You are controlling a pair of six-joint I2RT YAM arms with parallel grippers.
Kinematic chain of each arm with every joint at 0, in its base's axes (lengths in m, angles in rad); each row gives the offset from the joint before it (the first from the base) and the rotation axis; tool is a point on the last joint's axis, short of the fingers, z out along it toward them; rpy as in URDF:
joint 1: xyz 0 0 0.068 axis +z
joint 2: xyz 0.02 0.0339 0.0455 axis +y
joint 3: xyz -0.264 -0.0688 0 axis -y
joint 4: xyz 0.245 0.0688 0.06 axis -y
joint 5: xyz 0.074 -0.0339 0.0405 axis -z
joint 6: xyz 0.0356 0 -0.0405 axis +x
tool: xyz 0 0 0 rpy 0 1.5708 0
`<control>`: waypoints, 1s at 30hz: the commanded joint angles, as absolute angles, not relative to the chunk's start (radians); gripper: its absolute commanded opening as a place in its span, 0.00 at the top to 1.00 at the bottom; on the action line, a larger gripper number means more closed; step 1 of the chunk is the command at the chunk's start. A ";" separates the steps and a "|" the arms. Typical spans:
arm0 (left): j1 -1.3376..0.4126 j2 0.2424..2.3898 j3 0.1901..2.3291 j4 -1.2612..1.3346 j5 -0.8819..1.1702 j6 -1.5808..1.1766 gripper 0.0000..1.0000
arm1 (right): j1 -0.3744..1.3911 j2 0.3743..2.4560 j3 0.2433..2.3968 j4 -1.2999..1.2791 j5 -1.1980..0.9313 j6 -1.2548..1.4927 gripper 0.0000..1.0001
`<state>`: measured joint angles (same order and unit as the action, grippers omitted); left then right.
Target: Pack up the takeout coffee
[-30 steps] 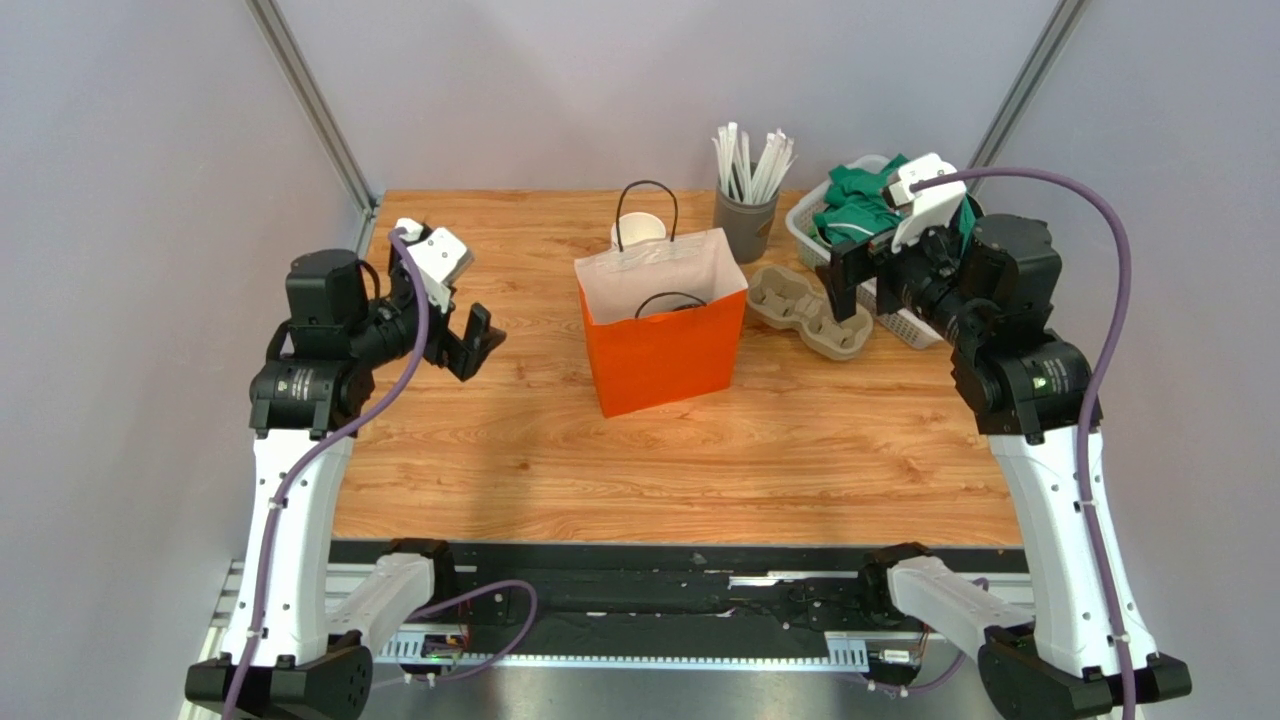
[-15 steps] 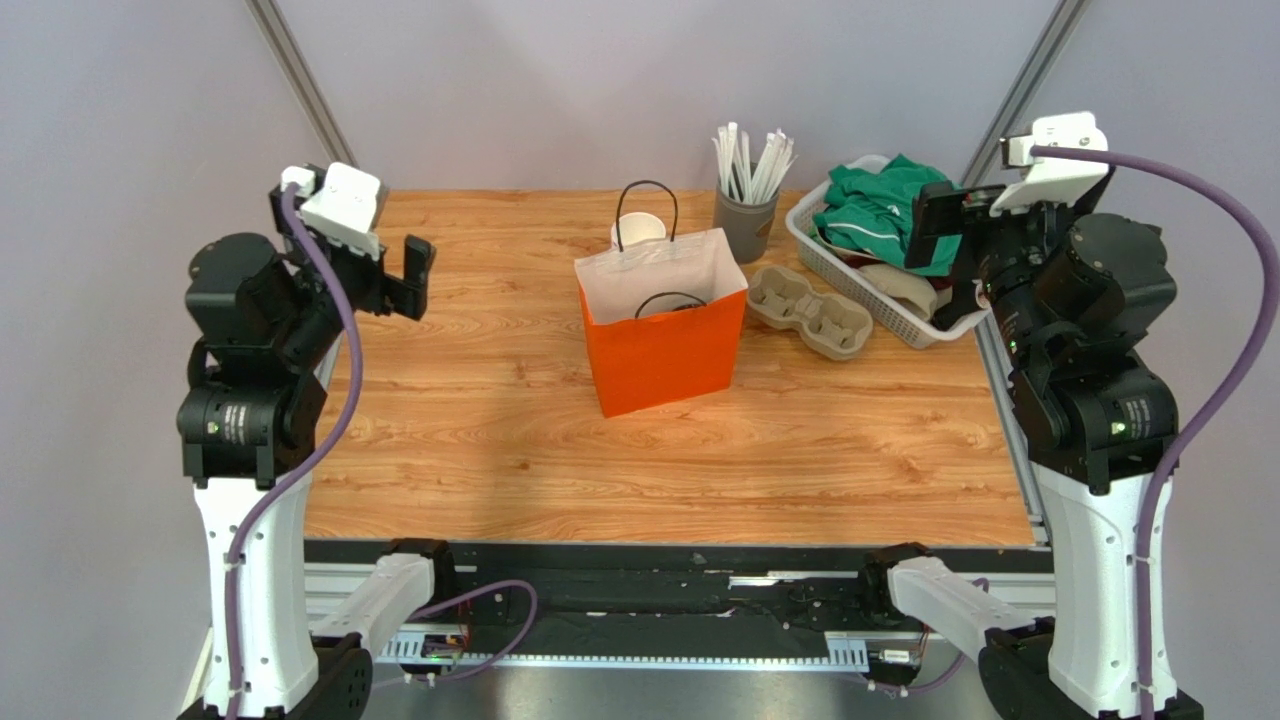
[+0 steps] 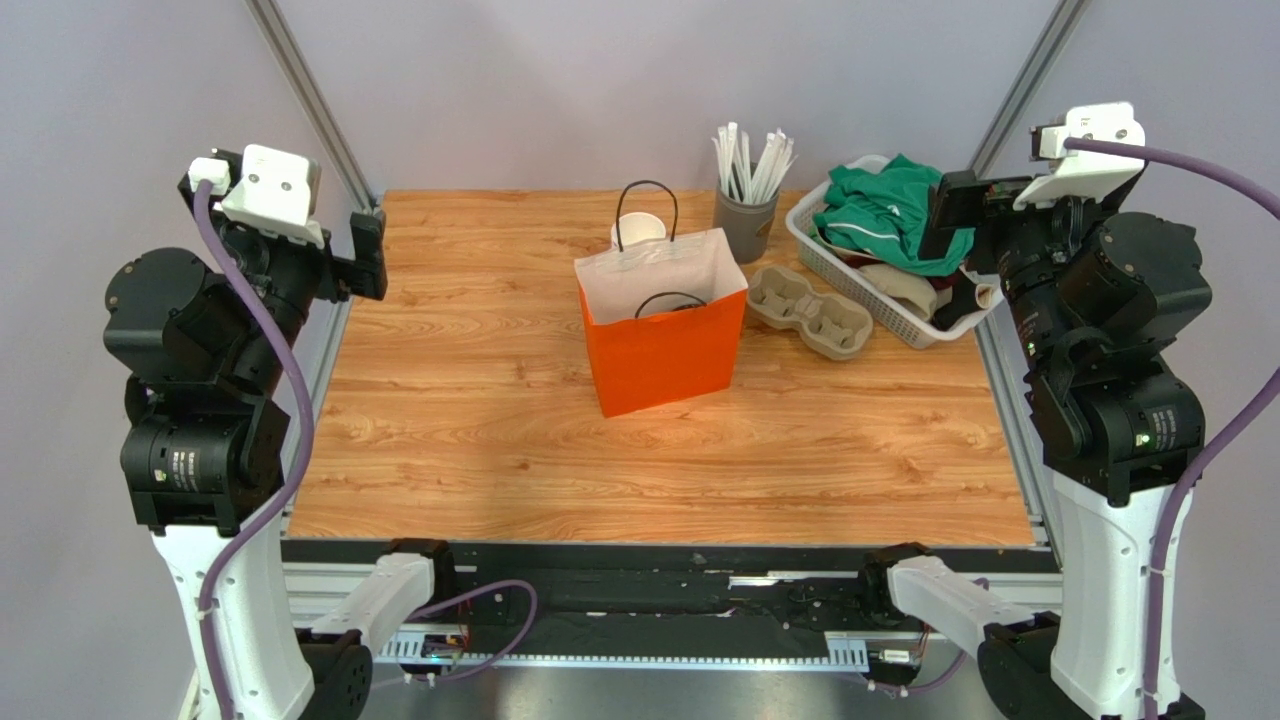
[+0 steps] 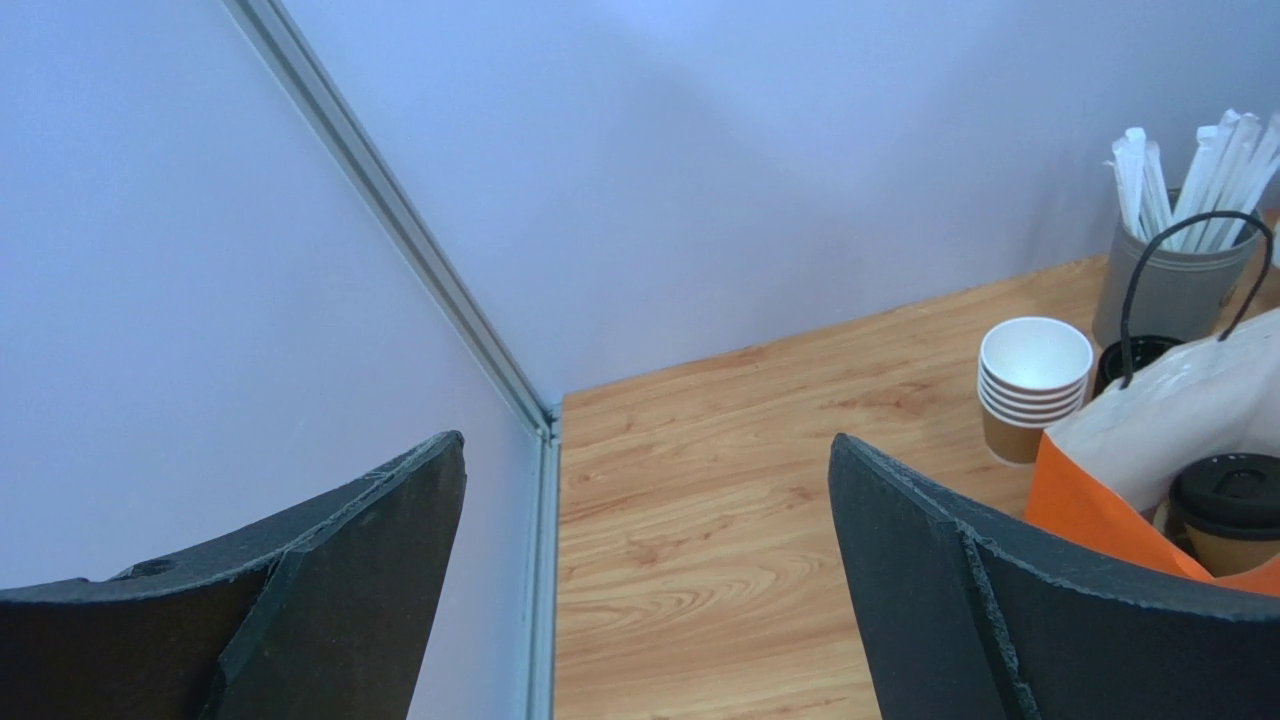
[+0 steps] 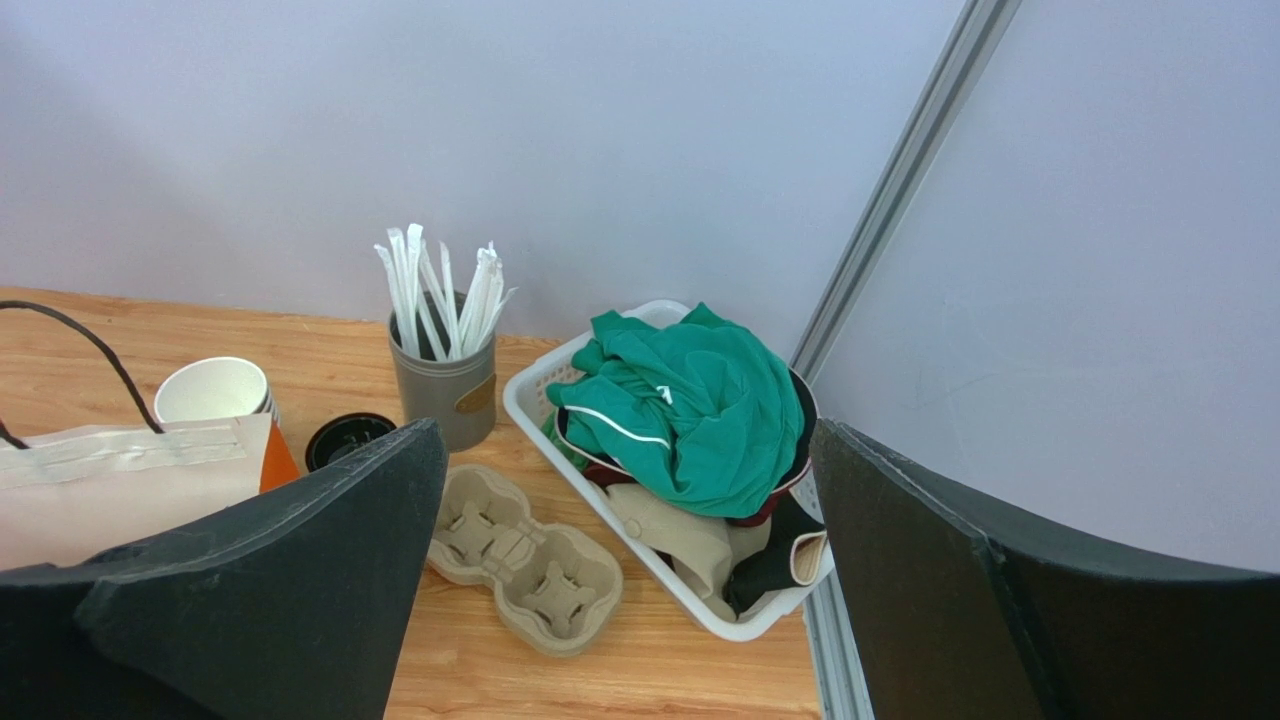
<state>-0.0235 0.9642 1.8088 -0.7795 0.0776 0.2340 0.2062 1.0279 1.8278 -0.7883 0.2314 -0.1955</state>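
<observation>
The takeout coffee [image 4: 1229,513], a tan cup with a black lid, stands inside the orange bag [image 3: 663,347], seen over the bag's rim in the left wrist view. My left gripper [image 3: 358,252] is raised over the table's far left edge, well away from the bag. It is open with nothing between its fingers [image 4: 346,585]. My right gripper [image 3: 950,201] hangs high above the white basket at the far right. It too is open and empty, its fingers [image 5: 286,578] spread wide.
Behind the bag stand a stack of lidless paper cups [image 3: 640,230], a stack of black lids [image 5: 349,438] and a grey holder of straws [image 3: 747,212]. A pulp cup carrier [image 3: 813,312] lies right of the bag. The white basket [image 3: 806,240] holds clothes.
Both arms have lifted and swung outward, the left to the table's left edge, the right over the basket. Both grippers stayed open. The bag and cups have not moved.
</observation>
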 commanded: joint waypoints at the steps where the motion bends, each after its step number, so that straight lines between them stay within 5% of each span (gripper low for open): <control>1: -0.017 0.979 1.838 -0.811 0.118 0.189 0.01 | 0.206 1.032 1.853 -0.787 0.209 -0.155 0.01; 30: -0.017 0.962 1.781 -0.827 0.175 0.126 0.01 | 0.204 1.037 1.848 -0.781 0.163 -0.137 0.01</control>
<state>-0.0235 0.9768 1.7908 -0.8318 0.1673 0.1539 0.2062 1.0393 1.8278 -0.7963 0.1570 -0.1581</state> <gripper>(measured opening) 0.990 0.989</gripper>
